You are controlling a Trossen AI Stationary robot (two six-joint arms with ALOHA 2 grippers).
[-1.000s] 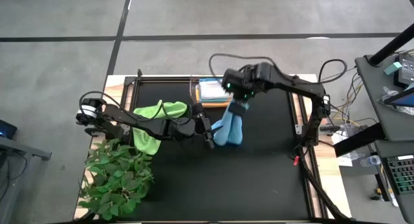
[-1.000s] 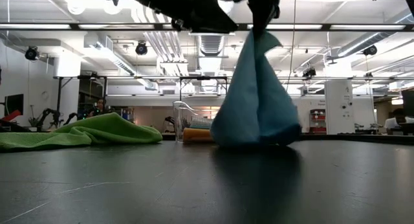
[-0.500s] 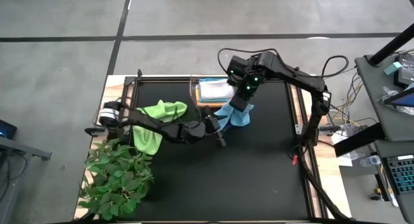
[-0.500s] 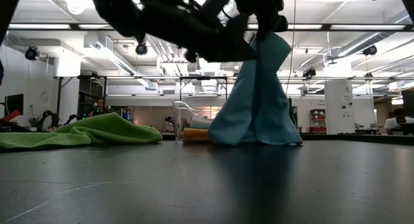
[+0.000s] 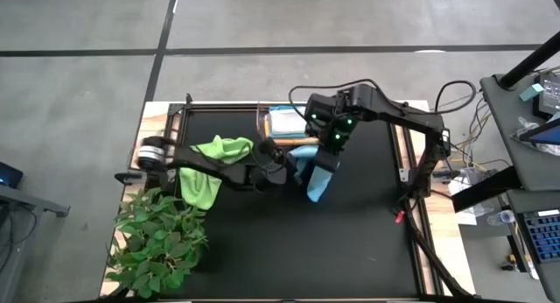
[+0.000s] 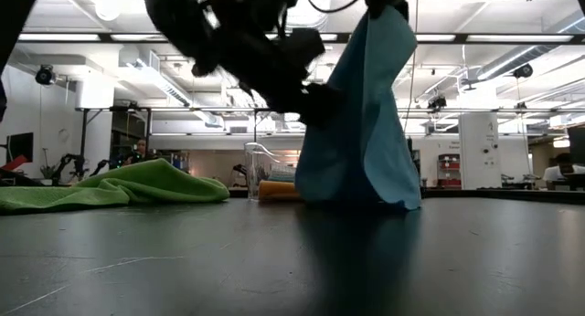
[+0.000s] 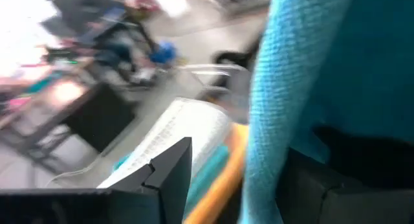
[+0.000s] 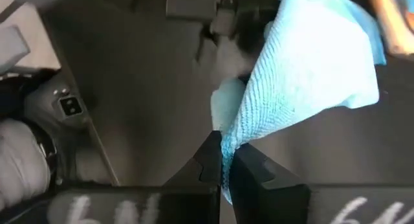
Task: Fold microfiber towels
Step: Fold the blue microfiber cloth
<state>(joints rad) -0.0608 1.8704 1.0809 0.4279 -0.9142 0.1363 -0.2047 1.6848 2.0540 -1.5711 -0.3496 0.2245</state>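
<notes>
Right gripper pinches the light blue towel by its top, hanging it mid-table; left gripper spread at its edge, perhaps touching. Lime green towel lies left.

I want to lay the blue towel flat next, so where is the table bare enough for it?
The table is bare along its near half, between the plant and the right edge. It is crowded at the far middle: the right hand lifts the light blue towel there, the left hand beside it, with the bin behind and the lime green towel to the left.
</notes>
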